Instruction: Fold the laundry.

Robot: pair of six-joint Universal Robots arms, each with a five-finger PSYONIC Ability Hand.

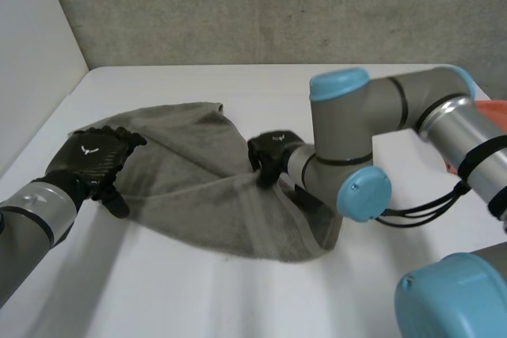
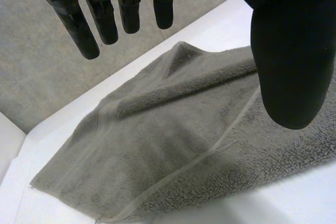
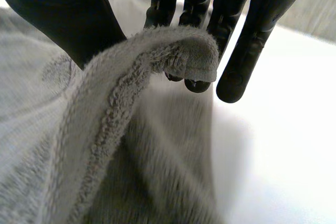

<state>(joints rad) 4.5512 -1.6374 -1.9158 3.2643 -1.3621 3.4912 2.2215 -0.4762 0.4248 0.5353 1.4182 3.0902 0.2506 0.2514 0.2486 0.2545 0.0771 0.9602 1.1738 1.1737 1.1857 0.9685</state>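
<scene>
Grey towel [image 1: 198, 172] lies rumpled on the white table [image 1: 261, 85], towards its left edge. Left hand [image 1: 95, 160] is over the towel's left end, fingers [image 2: 105, 19] straight, thumb apart, gripping nothing. Right hand [image 1: 269, 152] is at the towel's right side and pinches a raised hem fold between thumb and fingers [image 3: 236, 51]. A red-orange object [image 1: 491, 108] sits at the table's right edge.

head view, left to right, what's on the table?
left hand → towel → right hand → right arm → red item at the table's right edge, partly behind the arm.
</scene>
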